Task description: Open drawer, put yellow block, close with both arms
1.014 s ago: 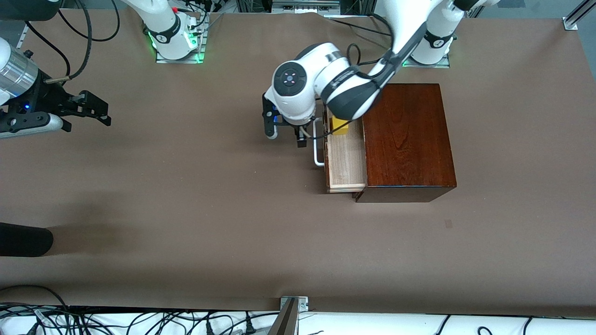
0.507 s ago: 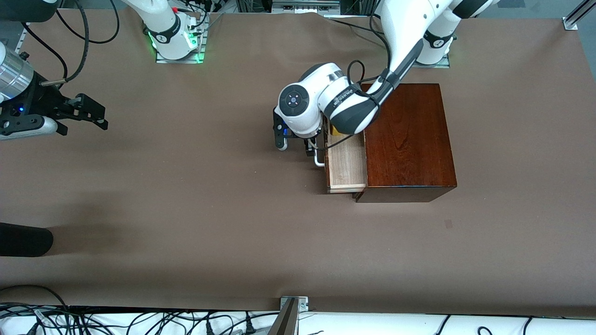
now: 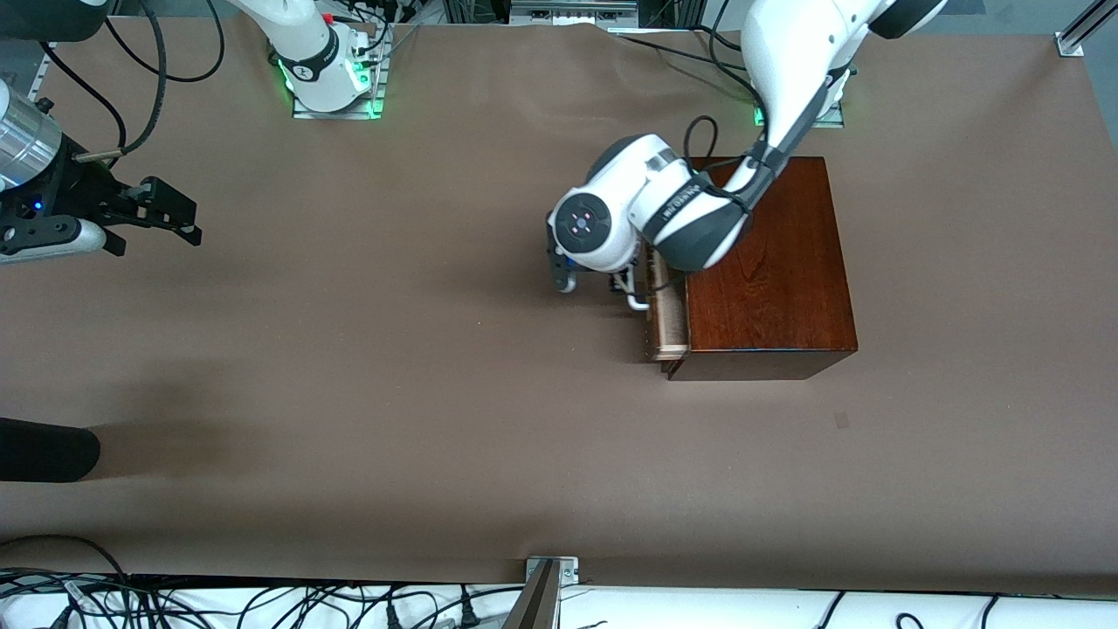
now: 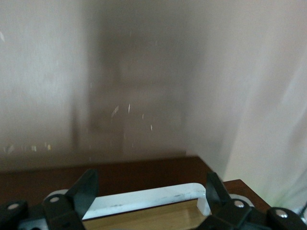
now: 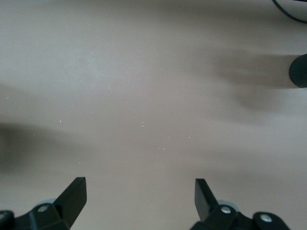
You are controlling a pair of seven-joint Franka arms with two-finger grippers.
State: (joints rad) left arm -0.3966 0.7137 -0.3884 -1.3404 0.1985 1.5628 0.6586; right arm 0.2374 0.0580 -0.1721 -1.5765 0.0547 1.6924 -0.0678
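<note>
At the left arm's end of the counter [image 3: 437, 393], a glossy reddish-brown wooden box [image 3: 769, 271] stands with its drawer [image 3: 665, 319] almost shut, only a narrow strip of the dark front and pale tray showing past the box's face. The left pincer [image 3: 598, 286] sits low at that drawer front, its black fingers [image 4: 85, 188] spread apart on either side of the white bar handle [image 4: 144, 197]; the wrist view shows the bar lying between the fingertips, though whether they touch it cannot be told. The left arm [image 3: 786, 79] reaches from its base over the top of the box, its white wrist housing covering part of the drawer front. The yellow block cannot be seen in any view. Well apart, at the right arm's end of the counter, the right pincer [image 3: 166, 214] hangs over bare brown surface with its fingers [image 5: 74, 194] wide apart and nothing between them; that arm waits. A dark rounded object [image 3: 44, 450] lies at the counter's edge on the same end, nearer the front camera.
</note>
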